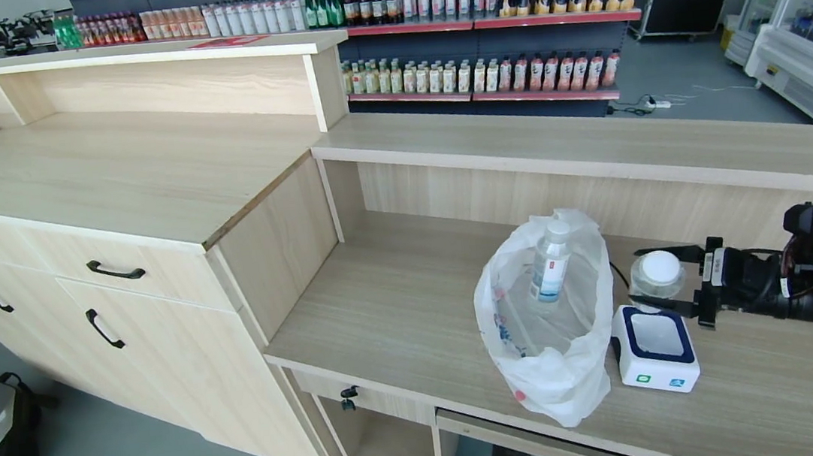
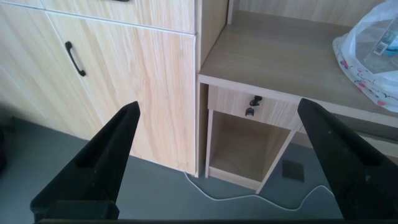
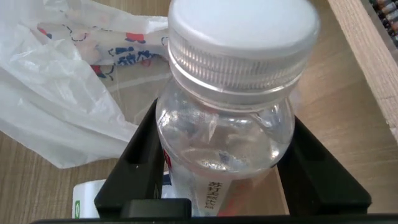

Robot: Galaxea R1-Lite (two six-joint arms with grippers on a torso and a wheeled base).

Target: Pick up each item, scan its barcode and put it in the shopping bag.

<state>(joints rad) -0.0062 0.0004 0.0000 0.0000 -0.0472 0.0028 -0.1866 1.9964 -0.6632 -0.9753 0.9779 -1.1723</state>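
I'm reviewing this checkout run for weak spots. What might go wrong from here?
1. The right claw grips the clear bottle below its cap; the smooth plastic might slip or twist when turned toward the scanner.
2. The bag is limp and already holds a second bottle, so lowering this one may snag the rim or topple that one.
3. The scanner sits close beside the bag, so a low swing might bump it.
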